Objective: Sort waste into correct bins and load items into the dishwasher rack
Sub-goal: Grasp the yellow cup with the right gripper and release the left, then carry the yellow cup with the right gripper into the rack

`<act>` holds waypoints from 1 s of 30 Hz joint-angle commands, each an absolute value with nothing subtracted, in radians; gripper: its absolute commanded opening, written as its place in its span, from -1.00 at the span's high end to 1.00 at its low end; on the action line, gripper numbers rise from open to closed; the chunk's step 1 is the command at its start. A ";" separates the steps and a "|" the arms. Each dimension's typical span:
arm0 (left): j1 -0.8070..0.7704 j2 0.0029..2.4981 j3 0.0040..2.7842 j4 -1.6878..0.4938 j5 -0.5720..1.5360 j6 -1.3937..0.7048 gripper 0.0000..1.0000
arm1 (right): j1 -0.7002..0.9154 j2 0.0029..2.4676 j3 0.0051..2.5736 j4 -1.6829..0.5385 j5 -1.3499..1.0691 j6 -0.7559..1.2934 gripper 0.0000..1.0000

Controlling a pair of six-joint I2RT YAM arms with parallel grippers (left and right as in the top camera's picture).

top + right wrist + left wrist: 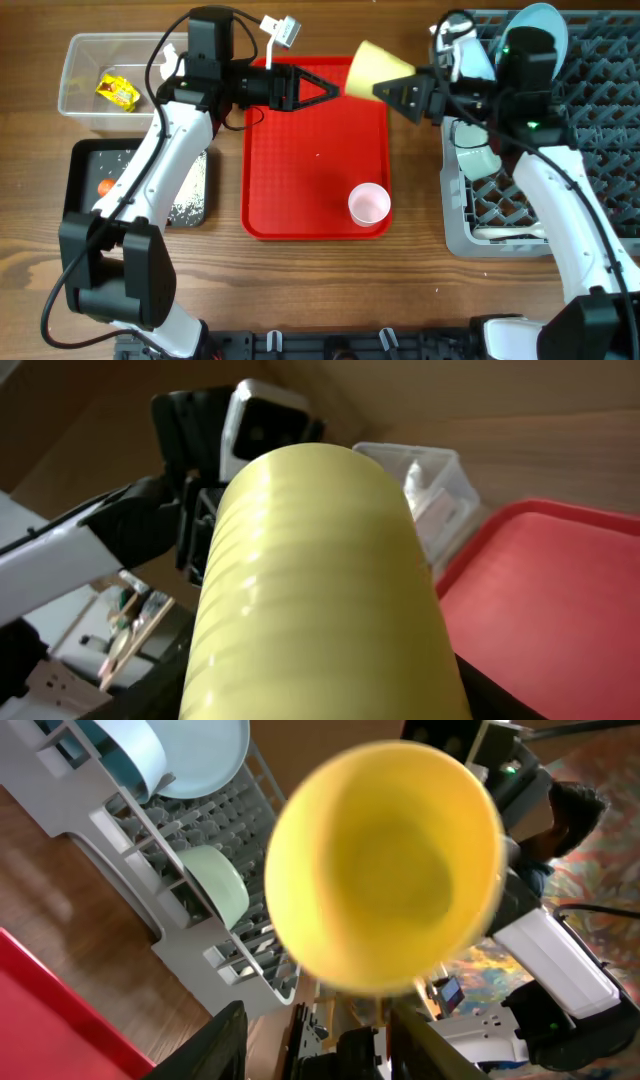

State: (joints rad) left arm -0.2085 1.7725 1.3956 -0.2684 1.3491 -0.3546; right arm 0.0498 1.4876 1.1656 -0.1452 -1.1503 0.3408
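My right gripper (pixel 392 90) is shut on the yellow cup (pixel 373 68) and holds it on its side above the red tray's far right corner, mouth facing left. The cup fills the right wrist view (pixel 320 590). My left gripper (pixel 336 88) is open, its tips just left of the cup's mouth and apart from it. The left wrist view looks into the cup (pixel 385 870) between its spread jaws (pixel 320 1045). The pink cup (pixel 369 204) stands on the red tray. The grey rack (pixel 600 110) at the right holds the blue plate (pixel 540 25), a bowl (pixel 478 160) and the white spoon (pixel 512 234).
The red tray (pixel 300 160) lies in the middle. The clear tub (pixel 80 60) at far left holds a yellow wrapper (pixel 117 91). The black tray (pixel 85 160) below it holds an orange carrot (pixel 106 186) and rice (pixel 190 200).
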 commanded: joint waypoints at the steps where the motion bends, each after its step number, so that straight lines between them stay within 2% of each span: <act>1: -0.212 1.761 1.394 -0.266 1.320 -0.348 0.05 | -0.016 1.449 1.166 -0.192 -1.143 0.340 0.14; 3: -0.212 1.761 1.394 -0.266 1.295 -0.348 0.02 | -0.056 1.418 1.166 -0.229 -1.133 0.340 0.14; 7: -0.212 1.761 1.394 -0.296 1.188 -0.348 -0.29 | -0.150 1.330 1.166 -0.363 -1.059 0.327 0.14; 8: -0.212 1.761 1.394 -0.313 1.148 -0.348 -0.44 | -0.178 1.303 1.166 -0.413 -1.028 0.311 0.13; 10: -0.212 1.761 1.394 -0.341 1.076 -0.348 -0.94 | -0.239 1.237 1.167 -0.533 -0.937 0.274 0.14; 11: -0.212 1.761 1.394 -0.353 1.045 -0.348 -0.99 | -0.261 1.213 1.168 -0.576 -0.904 0.258 0.14; 16: -0.212 1.761 1.394 -0.382 0.871 -0.348 -1.00 | -0.388 1.090 1.198 -0.810 -0.682 0.183 0.11; 23: -0.212 1.761 1.394 -0.382 0.732 -0.348 -1.00 | -0.541 1.033 1.199 -0.994 -0.389 0.159 0.12; 30: -0.212 1.761 1.394 -0.382 0.727 -0.348 -1.00 | -0.554 1.129 1.199 -0.952 -0.178 0.220 0.13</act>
State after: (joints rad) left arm -0.2085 1.7725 1.3956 -0.3824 0.7479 -0.3573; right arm -0.5507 1.0782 1.1751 -0.9813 -0.2974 0.1955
